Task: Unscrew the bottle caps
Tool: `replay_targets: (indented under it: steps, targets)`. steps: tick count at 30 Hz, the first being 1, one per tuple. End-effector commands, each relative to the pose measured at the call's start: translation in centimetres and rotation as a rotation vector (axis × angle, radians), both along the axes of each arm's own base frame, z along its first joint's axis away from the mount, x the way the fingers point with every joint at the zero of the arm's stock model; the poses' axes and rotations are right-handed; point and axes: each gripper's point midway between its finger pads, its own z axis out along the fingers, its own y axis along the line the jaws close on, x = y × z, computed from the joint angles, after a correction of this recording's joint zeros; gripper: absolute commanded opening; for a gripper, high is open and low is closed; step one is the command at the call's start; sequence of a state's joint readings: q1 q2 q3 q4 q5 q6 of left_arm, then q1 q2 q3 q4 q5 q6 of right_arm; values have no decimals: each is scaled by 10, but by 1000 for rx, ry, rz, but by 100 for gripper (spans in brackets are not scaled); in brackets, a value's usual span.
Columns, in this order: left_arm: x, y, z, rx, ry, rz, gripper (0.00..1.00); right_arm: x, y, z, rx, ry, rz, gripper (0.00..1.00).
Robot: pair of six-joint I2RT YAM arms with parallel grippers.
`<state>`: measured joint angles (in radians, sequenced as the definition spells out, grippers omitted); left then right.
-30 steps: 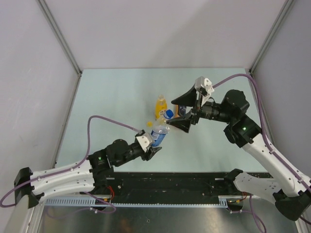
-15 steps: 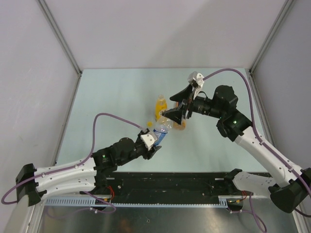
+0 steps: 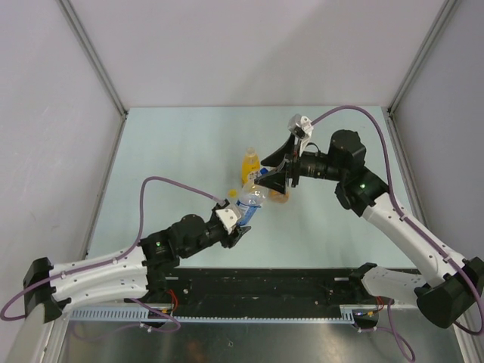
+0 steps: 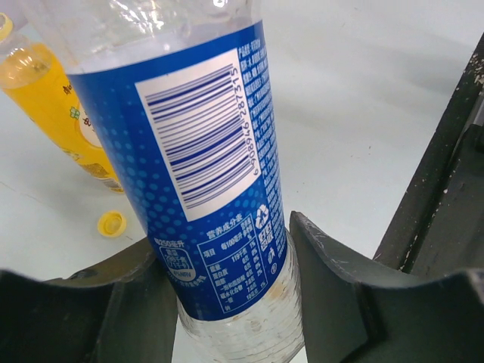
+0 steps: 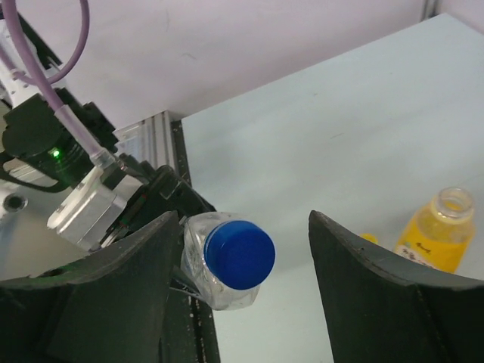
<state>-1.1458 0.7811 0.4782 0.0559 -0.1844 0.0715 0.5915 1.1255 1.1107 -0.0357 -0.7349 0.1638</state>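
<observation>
My left gripper [image 3: 239,221] is shut on the lower body of the clear bottle with the blue label [image 3: 249,204], holding it tilted up off the table; it also shows in the left wrist view [image 4: 204,166]. Its blue cap [image 5: 239,254] is still on and sits between the open fingers of my right gripper [image 5: 242,253], nearer the left finger [image 5: 113,280] and touching neither. The right gripper [image 3: 271,178] partly hides the cap from above. The yellow bottle [image 3: 250,164] stands uncapped behind, its neck open [image 5: 454,200]. A yellow cap [image 4: 112,224] lies on the table.
An orange bottle [image 3: 281,197] shows partly under the right gripper. The white cap is out of view. The pale green table [image 3: 174,151] is fenced by grey walls, with the black rail [image 3: 257,283] at the near edge.
My right gripper has moved left and down toward the clear bottle and now straddles its blue cap. My left gripper has kept hold of the bottle, shifting it slightly.
</observation>
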Motion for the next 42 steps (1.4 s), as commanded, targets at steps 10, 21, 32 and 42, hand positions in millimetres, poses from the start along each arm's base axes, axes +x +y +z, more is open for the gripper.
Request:
replay_targets:
  steps: [10,21,32,42]
  targets:
    - [-1,-3,34,-84,-45,-16,0,-17,2,5,11,-12,95,20]
    - [-2,0,29,-85,-36,-12,0,-4,-12,23,45,-47,-35,16]
    - [-4,1,21,-78,-20,-15,0,-1,-29,42,102,-97,-131,17]
    - [-6,1,19,-79,-15,-22,0,-1,-35,49,123,-132,-158,21]
